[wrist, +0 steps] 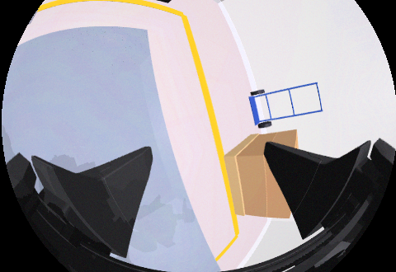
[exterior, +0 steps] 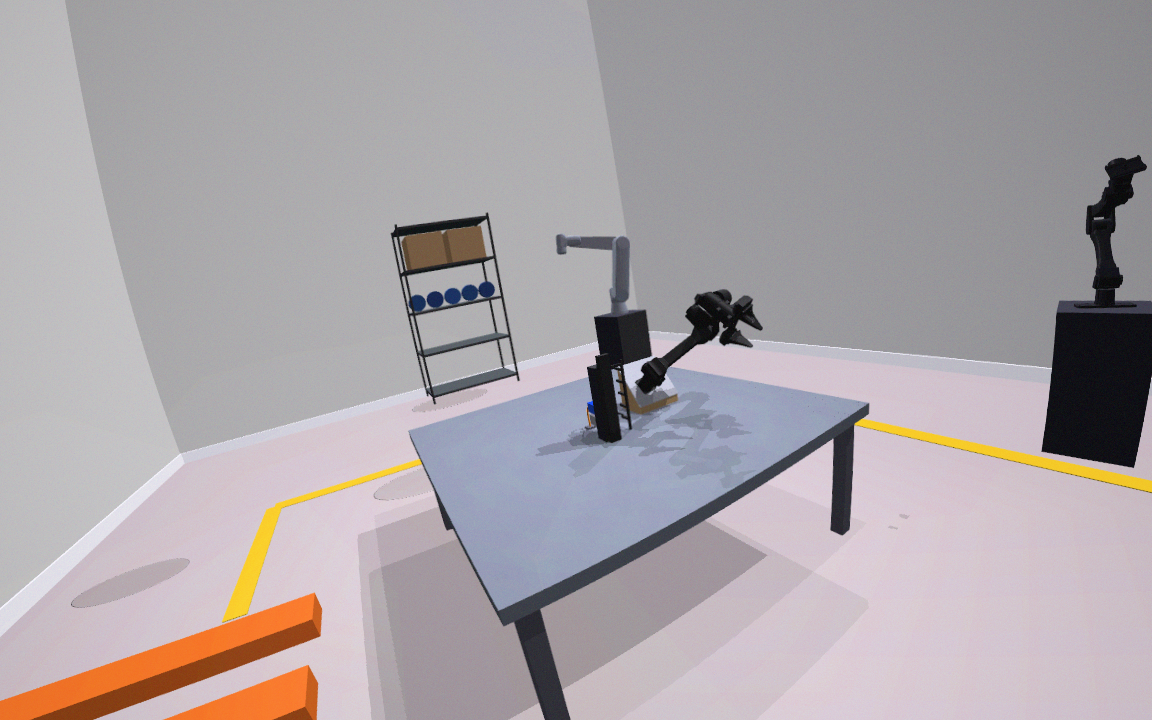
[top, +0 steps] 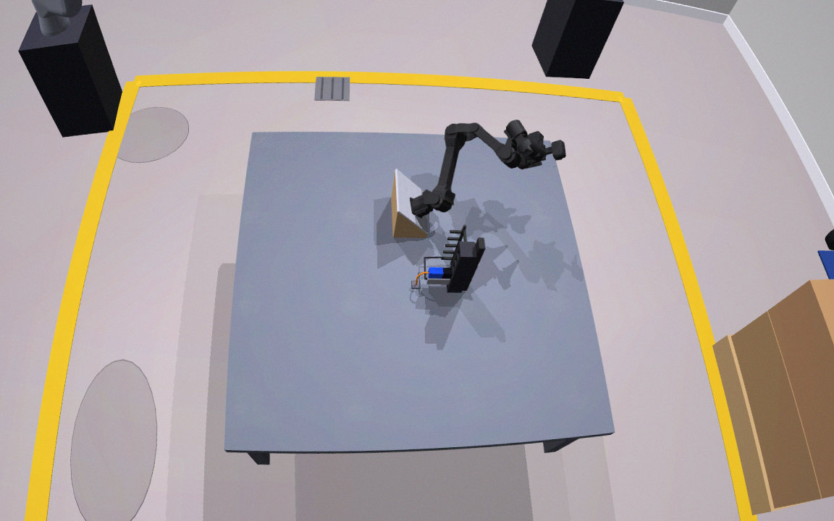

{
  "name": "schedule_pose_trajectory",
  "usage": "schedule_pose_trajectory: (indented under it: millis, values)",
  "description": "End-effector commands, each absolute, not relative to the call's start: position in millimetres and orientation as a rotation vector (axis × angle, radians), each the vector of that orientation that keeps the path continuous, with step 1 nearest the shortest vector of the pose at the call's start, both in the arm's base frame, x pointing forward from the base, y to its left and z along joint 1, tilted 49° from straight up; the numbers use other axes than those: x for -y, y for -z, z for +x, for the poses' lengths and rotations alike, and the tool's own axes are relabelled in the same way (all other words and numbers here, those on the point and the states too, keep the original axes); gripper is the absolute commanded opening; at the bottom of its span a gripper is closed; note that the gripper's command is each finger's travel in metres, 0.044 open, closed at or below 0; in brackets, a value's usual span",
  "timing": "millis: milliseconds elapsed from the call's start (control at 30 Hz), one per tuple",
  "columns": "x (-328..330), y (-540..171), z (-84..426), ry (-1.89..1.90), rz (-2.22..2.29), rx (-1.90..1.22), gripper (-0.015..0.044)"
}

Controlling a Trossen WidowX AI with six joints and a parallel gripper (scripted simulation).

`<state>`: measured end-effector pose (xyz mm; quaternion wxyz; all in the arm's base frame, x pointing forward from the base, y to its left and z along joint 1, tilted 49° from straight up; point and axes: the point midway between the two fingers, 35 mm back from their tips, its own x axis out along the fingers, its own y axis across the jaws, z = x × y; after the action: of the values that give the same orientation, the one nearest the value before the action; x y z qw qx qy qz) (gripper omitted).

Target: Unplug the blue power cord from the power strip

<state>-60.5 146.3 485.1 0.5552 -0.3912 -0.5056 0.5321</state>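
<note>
Blue plug seated in power strip mid-table, cord trailing left. Gripper spread wide, empty, high at far right edge, well apart. Approach step: needs swinging down to plug, jaws straddling it.

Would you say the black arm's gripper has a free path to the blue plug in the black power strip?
Probably yes: the open gripper hangs apart, and the blue plug protrudes from the black power strip on its unobstructed side.
</note>
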Motion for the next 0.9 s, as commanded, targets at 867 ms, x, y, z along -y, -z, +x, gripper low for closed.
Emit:
schedule_pose_trajectory:
  millis: [867]
  values:
    - [-38,-431,309,-0.771,0.42,-0.01,0.016]
